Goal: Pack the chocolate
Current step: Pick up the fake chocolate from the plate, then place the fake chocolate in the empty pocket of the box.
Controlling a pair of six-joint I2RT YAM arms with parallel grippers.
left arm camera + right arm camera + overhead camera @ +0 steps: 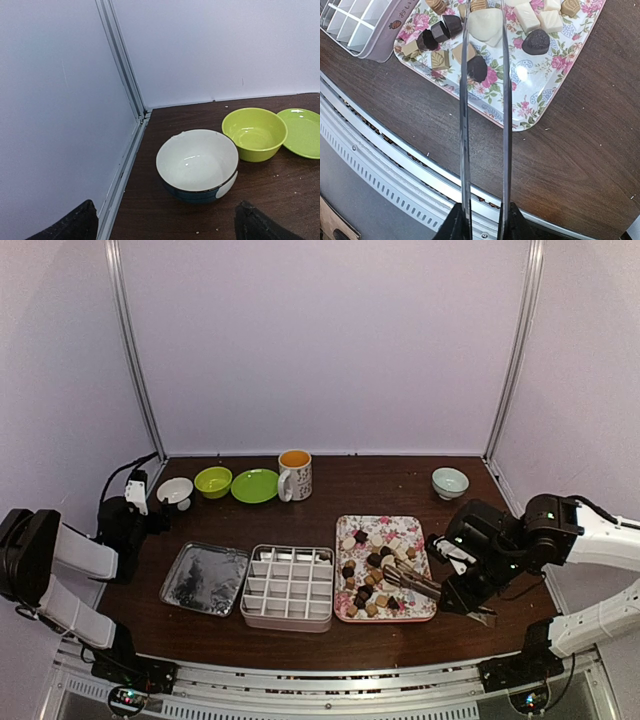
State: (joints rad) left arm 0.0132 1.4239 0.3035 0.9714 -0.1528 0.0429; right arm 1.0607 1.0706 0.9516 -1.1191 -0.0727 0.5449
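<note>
Our right pincer [484,223] is clamped on the tongs [465,125], whose tips straddle a cream piece [485,25] of the chocolate [536,42] on the flowered tray [540,95]. We judge this the picking step. The next move calls for a gentle squeeze, a lift, and a carry to the divided box [288,585]. Its wall reads "おい", then cuts off. Our left pincer [167,227] hangs open and empty.

**One High, Two Low**

The overhead camera takes in the whole dark wooden surface [400,485]. The left wrist looks low at a white round bowl [197,160], the right wrist closely down on a pink floral rectangular tray [547,75]; overhead shows both.
</note>
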